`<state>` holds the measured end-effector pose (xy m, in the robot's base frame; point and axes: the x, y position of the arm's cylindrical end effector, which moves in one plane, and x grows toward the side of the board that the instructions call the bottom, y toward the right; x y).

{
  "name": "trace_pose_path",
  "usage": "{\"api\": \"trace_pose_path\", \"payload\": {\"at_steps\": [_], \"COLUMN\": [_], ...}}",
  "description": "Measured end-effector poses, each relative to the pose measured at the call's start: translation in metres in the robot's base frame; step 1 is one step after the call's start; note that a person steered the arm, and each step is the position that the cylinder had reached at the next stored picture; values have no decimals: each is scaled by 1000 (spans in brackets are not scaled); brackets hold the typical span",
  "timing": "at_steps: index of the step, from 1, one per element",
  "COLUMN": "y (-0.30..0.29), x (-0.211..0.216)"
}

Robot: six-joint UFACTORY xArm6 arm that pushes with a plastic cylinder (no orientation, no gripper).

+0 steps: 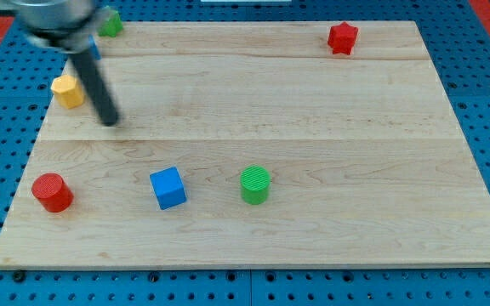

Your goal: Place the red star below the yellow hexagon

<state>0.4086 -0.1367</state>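
The red star (342, 37) lies near the board's top edge at the view's right. The yellow hexagon (68, 90) lies at the view's left edge of the board, in its upper part. My tip (108, 121) rests on the board just right of and slightly below the yellow hexagon, a short gap away, and far left of the red star. The dark rod rises from it toward the view's top left.
A red cylinder (52, 191) sits at lower left, a blue cube (168, 188) and a green cylinder (255, 184) in the lower middle. A green block (111, 23) lies at top left, and a blue block (95, 48) is mostly hidden behind the rod. The wooden board (313, 127) lies on a blue pegboard.
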Motion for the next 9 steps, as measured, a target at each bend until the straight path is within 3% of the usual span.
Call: {"api": "trace_pose_path", "payload": {"at_steps": [2,3,4,5,6,8,9], "y": [279,383,377,256,192,201,271], "x": [-46,-131,-197,-188,-88,-138,-100]}}
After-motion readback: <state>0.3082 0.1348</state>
